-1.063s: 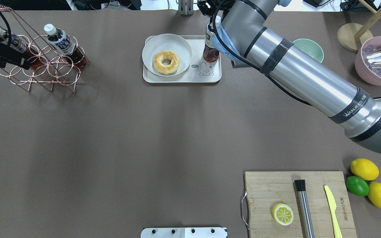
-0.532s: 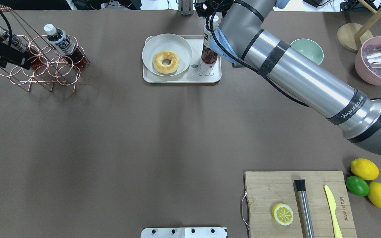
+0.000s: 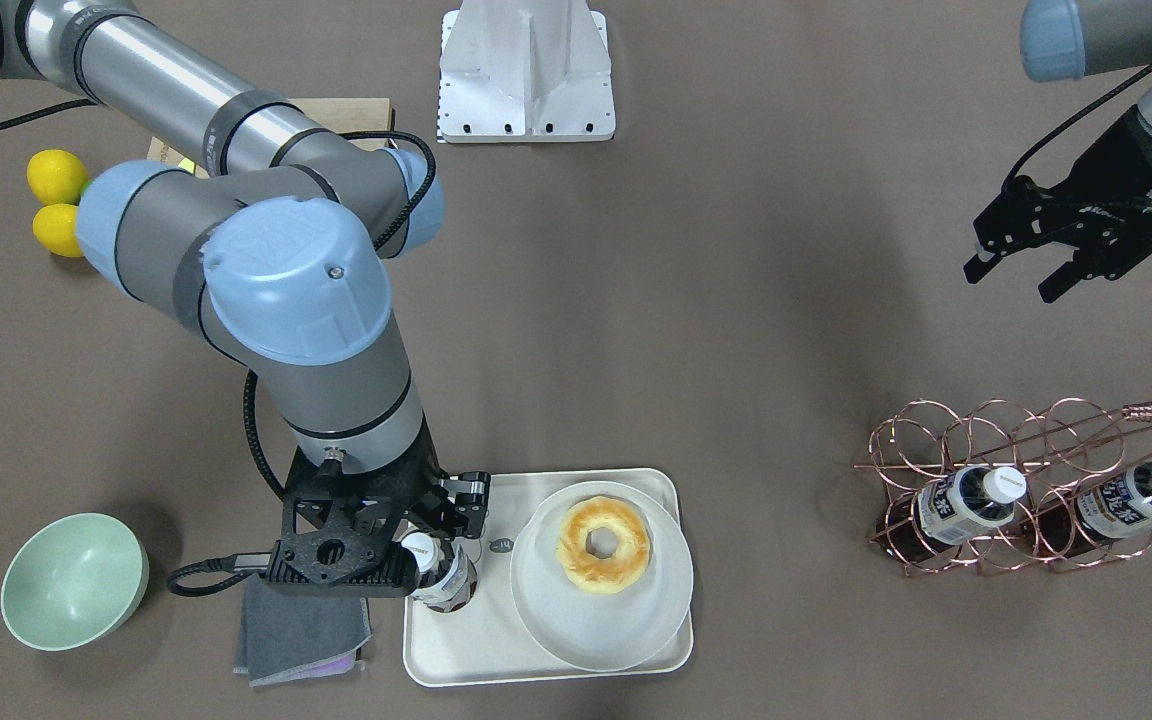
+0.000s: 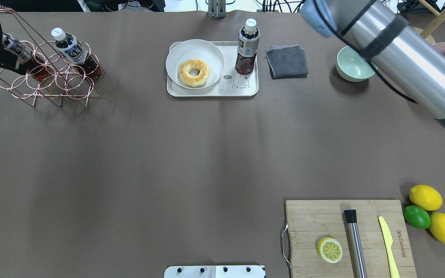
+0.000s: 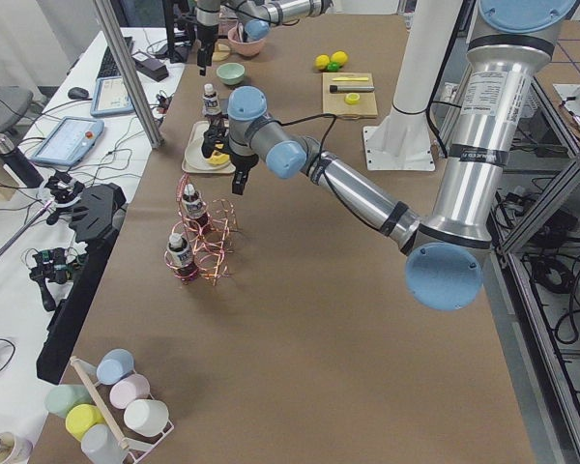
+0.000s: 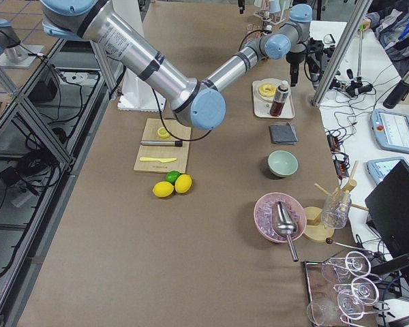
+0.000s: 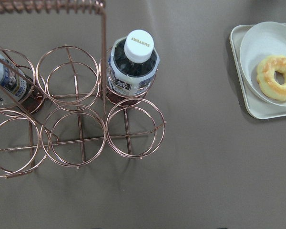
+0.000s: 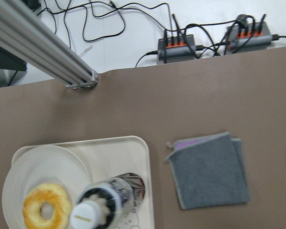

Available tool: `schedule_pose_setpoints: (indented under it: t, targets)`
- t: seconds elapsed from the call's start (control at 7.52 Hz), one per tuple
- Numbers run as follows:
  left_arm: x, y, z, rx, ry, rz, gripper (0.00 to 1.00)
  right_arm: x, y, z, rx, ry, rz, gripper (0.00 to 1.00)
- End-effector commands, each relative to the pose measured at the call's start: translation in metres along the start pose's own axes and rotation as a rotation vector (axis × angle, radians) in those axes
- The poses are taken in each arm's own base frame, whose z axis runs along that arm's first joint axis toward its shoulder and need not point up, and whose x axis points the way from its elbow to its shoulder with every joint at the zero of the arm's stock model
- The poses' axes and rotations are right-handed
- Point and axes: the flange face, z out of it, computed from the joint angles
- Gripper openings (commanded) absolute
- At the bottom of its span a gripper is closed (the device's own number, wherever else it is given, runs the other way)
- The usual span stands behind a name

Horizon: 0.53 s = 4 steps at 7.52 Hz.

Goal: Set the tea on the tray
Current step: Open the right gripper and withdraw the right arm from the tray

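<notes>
**Hard to make out**
- Right hand (image 3: 441,558): it is showing in the front, left and right views, sitting low at the neck of the clear plastic bottle of red-brown tea (image 4: 247,48). Its jaws are open, standing off the bottle. In the overhead view the hand is lying outside the frame and the bottle is standing alone.
- Left hand (image 3: 1018,278): it is hovering with fingers spread and nothing between them. In the overhead view it is cut off by the edge.
- Grey folded cloth (image 4: 287,61): in the front view it is partly hiding under the right hand.

**Containers**
- Cream rectangular tray (image 4: 207,92): it is carrying the tea bottle upright in its corner next to the cloth.
- Round white plate (image 4: 176,58): it is sitting beside the bottle, holding a glazed ring doughnut (image 4: 194,72).
- Copper wire rack (image 4: 52,83): it is holding two alike tea bottles (image 4: 70,48).
- Pale green bowl (image 4: 352,65): the right arm is crossing over its edge.
</notes>
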Motion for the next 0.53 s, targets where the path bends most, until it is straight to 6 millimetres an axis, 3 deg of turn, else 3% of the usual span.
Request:
schedule_pose_setpoints:
  t: [0.0, 0.13, 0.4]
  targets:
    - [-0.022, 0.000, -0.037, 0.032, -0.034, -0.044, 0.84, 0.195, 0.014, -0.056, -0.013, -0.032, -0.077, 1.00]
    - [-0.034, 0.018, -0.053, 0.033, -0.052, -0.021, 0.84, 0.261, 0.015, -0.066, -0.028, -0.035, -0.081, 1.00]
    - [-0.079, 0.041, -0.060, 0.013, -0.093, 0.036, 0.87, 0.427, 0.069, -0.067, -0.070, -0.001, -0.203, 1.00]
